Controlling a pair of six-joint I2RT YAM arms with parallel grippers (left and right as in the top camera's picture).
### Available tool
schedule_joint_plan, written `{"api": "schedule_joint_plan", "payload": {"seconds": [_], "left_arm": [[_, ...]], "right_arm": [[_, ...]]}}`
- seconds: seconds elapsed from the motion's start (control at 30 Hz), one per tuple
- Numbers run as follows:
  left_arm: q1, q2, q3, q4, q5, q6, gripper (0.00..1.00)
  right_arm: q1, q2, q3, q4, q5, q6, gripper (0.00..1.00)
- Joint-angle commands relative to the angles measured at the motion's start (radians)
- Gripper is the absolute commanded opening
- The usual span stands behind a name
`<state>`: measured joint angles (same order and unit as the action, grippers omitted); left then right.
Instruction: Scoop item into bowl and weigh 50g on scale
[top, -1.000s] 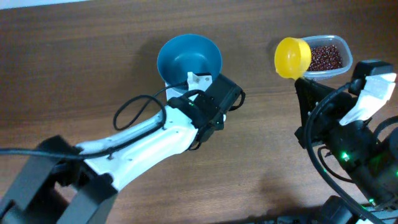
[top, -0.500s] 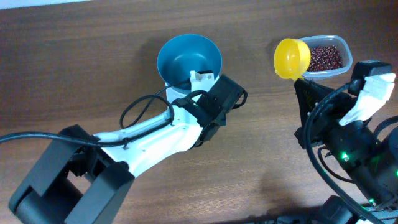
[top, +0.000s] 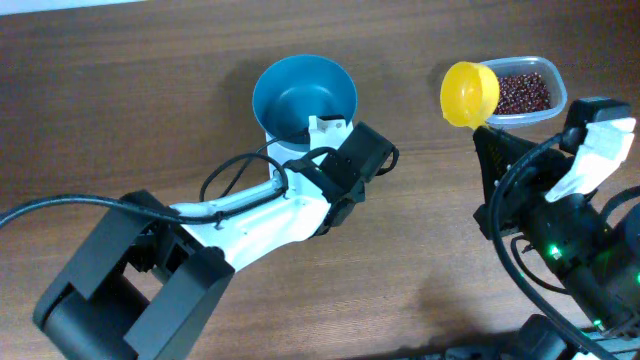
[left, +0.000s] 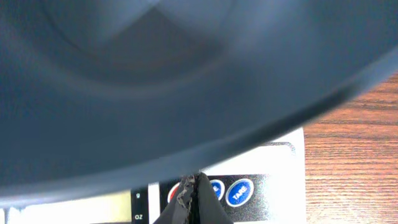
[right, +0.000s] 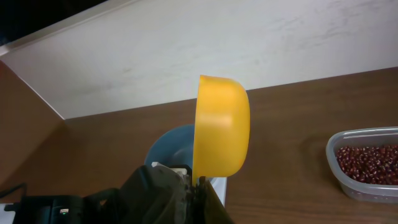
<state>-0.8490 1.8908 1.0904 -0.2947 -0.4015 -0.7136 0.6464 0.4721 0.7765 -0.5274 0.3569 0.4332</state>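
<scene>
Right gripper (right: 198, 190) at bottom edge, dark fingers pinched shut on the bottom of a yellow round plastic scoop (right: 222, 127). The cup is tipped on its side, opening facing left. Teal-blue round plastic bowl (right: 169, 144) partly hidden behind it. Far right, clear rounded plastic tub (right: 364, 191) holds small dark red-brown beans (right: 370, 163) on brown wooden table (right: 286, 124).

Overhead view: my yellow scoop (top: 470, 94), turned on edge, overlaps the left end of the clear rounded-rectangular tub (top: 561, 98), which sits at the far right of the brown wood-grain table (top: 120, 110). Right wrist view: I see the scoop (right: 222, 127) with its rounded side toward the tub (right: 360, 190), and a pale wall (right: 186, 50) behind the table's far edge.
</scene>
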Motion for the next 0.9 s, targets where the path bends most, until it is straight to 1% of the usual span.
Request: {"api": "schedule_joint_plan", "payload": {"seconds": [0.0,0.1,0.47,0.5,0.57,0.6,0.67,0.73,0.77,0.83,0.87], "left_arm": [[-0.001,0.011,0.003,-0.032,-0.014,0.015,0.0],[-0.001,0.011,0.003,-0.069,-0.014,0.014,0.0],[-0.001,0.033,0.003,-0.046,-0.006,0.011,0.0],[-0.001,0.034,0.003,-0.042,-0.006,0.011,0.0],[-0.001,0.028,0.004,-0.061,0.026,0.011,0.0],[-0.001,0.013,0.004,-0.093,0.069,0.011,0.0],[-0.001,-0.049,0.004,-0.187,0.144,0.011,0.0],[-0.002,-0.135,0.004,-0.265,0.159,0.011,0.0],[-0.002,-0.211,0.004,-0.321,0.159,0.012,0.0],[-0.002,-0.363,0.004,-0.405,0.121,0.012,0.0],[-0.001,-0.485,0.004,-0.462,0.029,0.012,0.0]], "right_arm": [[-0.006,0.002,0.014,-0.012,-0.006,-0.007,0.04],[-0.006,0.002,0.014,-0.019,-0.006,-0.006,0.04],[-0.006,0.002,0.014,-0.018,-0.012,-0.006,0.04],[-0.006,0.002,0.014,-0.018,-0.014,0.016,0.04],[-0.006,0.002,0.014,-0.018,-0.014,0.019,0.04],[-0.006,0.002,0.014,-0.018,-0.013,0.019,0.04],[-0.006,0.002,0.014,-0.018,-0.013,0.019,0.04],[-0.006,0.002,0.014,-0.018,-0.013,0.019,0.04],[-0.006,0.002,0.014,-0.019,-0.013,0.019,0.04],[-0.006,0.002,0.014,-0.019,-0.013,0.019,0.04],[-0.006,0.002,0.014,-0.021,-0.009,0.019,0.04]]}}
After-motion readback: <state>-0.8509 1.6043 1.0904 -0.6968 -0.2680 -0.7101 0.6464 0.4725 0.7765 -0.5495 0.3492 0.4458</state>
